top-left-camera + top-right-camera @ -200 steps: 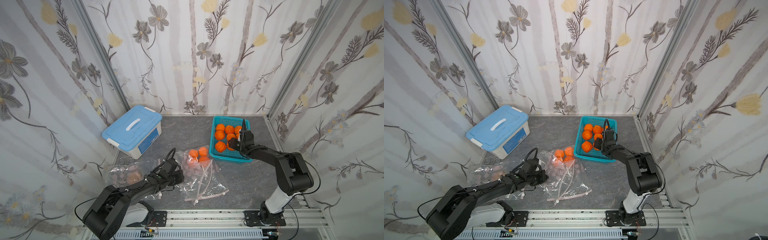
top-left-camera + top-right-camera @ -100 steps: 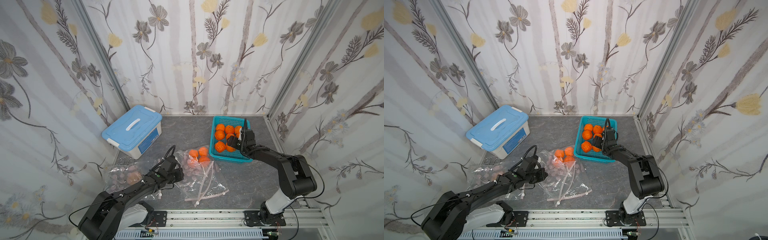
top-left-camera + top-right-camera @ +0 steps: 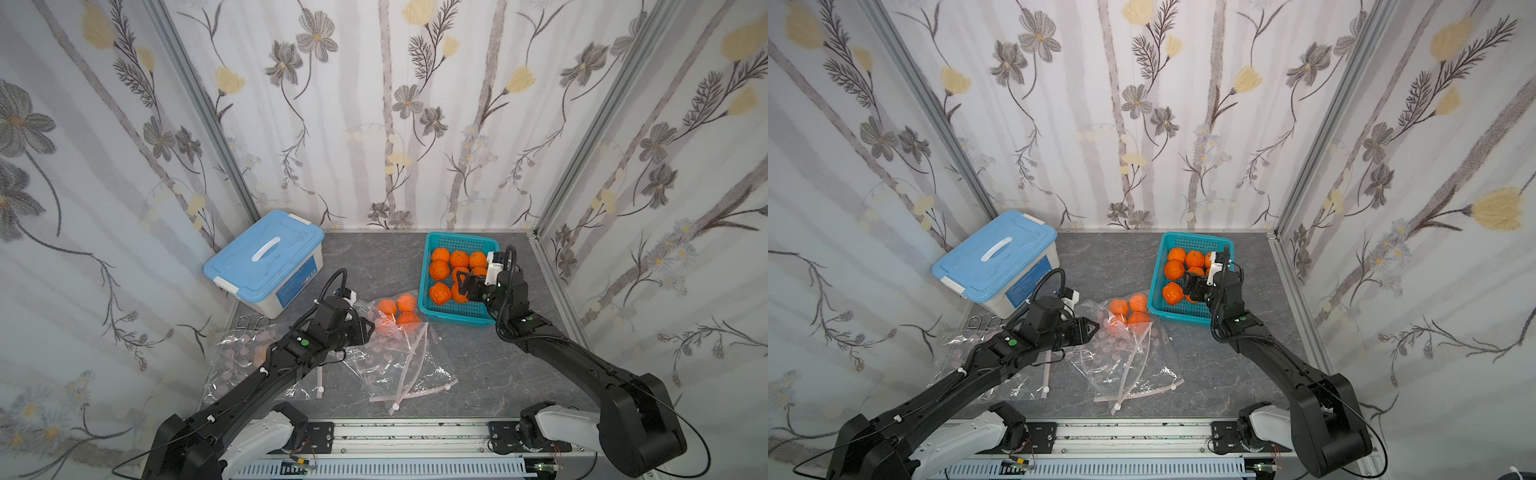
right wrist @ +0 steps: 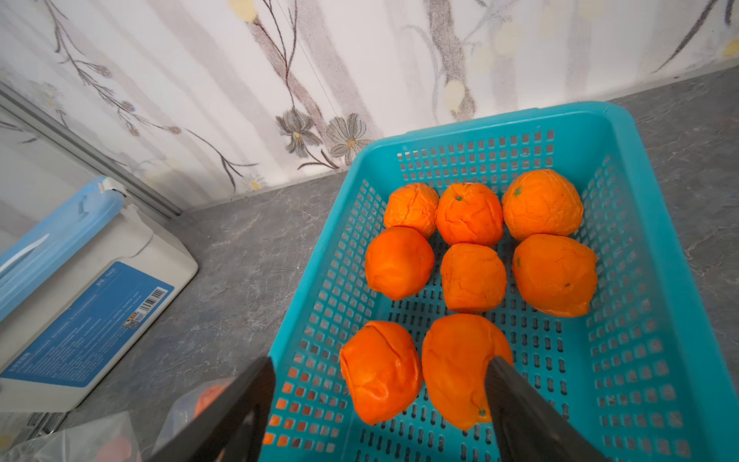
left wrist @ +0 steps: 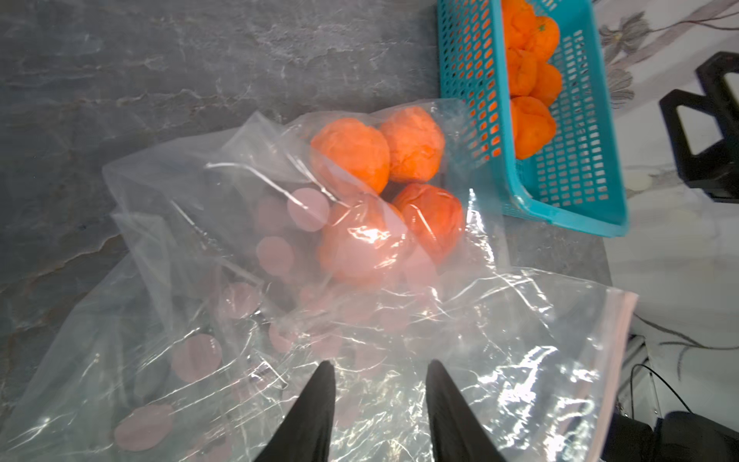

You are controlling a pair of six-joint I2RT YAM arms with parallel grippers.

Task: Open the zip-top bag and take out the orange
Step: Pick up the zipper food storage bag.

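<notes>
At the far left, a blue-lidded storage box [image 3: 266, 259] is sitting against the wall, and in front of it a crumpled clear bag [image 3: 232, 361] is lying flat under the left arm. The left gripper [image 3: 368, 328] is reaching low over the grey table toward the zip-top bag [image 3: 399, 361]. In the left wrist view its fingers [image 5: 316, 400] are standing partly apart, a moderate gap showing between them, and the left gripper [image 5: 378, 366] is pinching nothing; the film of the zip-top bag [image 5: 440, 340] is lying just below the tips. Four oranges [image 3: 398, 311] are bunching together in the far end of that bag, right beside the teal basket [image 3: 453, 311]; in the wrist view three of these oranges [image 5: 352, 154] are showing clearly and the fourth is blurring under pink-dotted plastic. Further right, eight loose oranges [image 4: 472, 276] are resting in the teal basket [image 4: 480, 120]. The right gripper [image 3: 459, 286] is hanging over the basket's near end, and in its wrist view the right gripper [image 4: 380, 360] is spreading wide, gripping nothing.
</notes>
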